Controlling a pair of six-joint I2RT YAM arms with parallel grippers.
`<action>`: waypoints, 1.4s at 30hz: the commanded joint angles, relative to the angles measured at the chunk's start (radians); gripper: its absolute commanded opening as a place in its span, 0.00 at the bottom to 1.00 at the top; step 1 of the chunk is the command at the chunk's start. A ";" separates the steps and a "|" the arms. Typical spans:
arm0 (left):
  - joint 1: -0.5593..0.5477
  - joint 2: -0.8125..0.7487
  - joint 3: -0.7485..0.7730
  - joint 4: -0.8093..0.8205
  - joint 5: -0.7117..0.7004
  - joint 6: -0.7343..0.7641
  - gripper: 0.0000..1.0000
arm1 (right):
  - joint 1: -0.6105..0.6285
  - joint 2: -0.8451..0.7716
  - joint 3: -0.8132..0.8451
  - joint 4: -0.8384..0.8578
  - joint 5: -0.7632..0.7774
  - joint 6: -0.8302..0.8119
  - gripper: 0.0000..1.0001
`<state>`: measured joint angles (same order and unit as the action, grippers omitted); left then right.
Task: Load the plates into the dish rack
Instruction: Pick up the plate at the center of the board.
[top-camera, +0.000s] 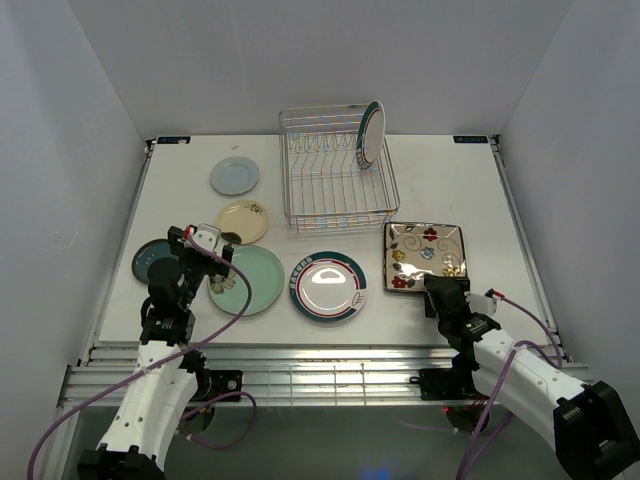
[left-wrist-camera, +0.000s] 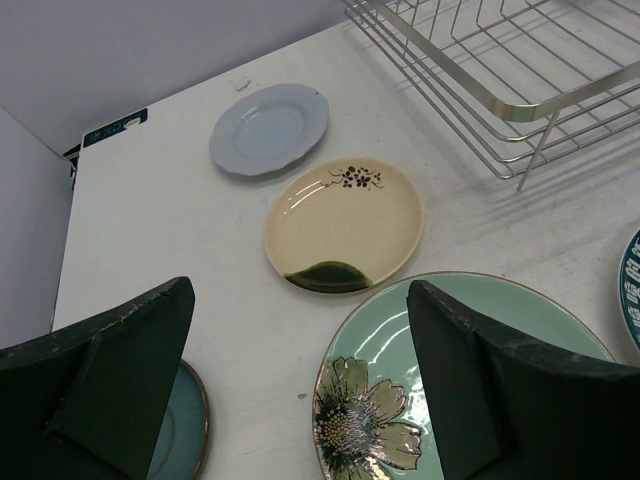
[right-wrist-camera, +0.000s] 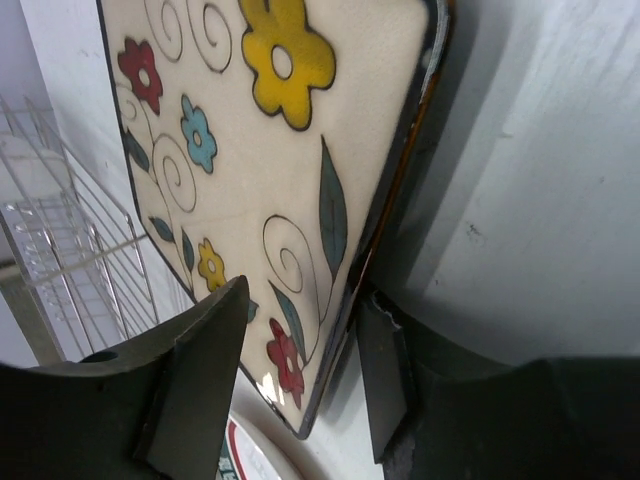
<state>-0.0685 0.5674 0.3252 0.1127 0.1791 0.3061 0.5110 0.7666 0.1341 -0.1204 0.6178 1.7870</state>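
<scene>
Robot lab booth, bare white walls (top-camera: 300, 60), white tabletop (top-camera: 460, 190)

Dish rack (top-camera: 338, 165), far middle of tabletop (top-camera: 460, 190): bright silver metal wire, polished.
Square floral plate (top-camera: 424, 256), near right edge: glazed, high gloss, mirror-like glare.
Pale green plate (left-wrist-camera: 375, 345): smooth glossy glaze, flower with metallic-looking outline.
Cream plate (left-wrist-camera: 345, 225): smooth, glossy glaze.
Blue-grey plate (left-wrist-camera: 268, 128): smooth, softer sheen.
Tabletop: white, matt.
</scene>
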 joint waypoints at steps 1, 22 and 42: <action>-0.004 -0.009 0.021 -0.001 0.000 0.007 0.98 | 0.001 0.042 -0.053 -0.166 0.062 0.015 0.52; -0.004 0.006 0.020 0.005 0.000 0.005 0.98 | 0.001 0.014 -0.011 -0.237 0.138 0.025 0.08; -0.004 0.006 0.017 0.007 0.000 0.008 0.98 | 0.001 -0.099 0.140 -0.490 0.266 0.017 0.08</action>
<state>-0.0685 0.5751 0.3252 0.1127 0.1791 0.3073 0.5117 0.6777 0.2375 -0.4908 0.7818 1.8282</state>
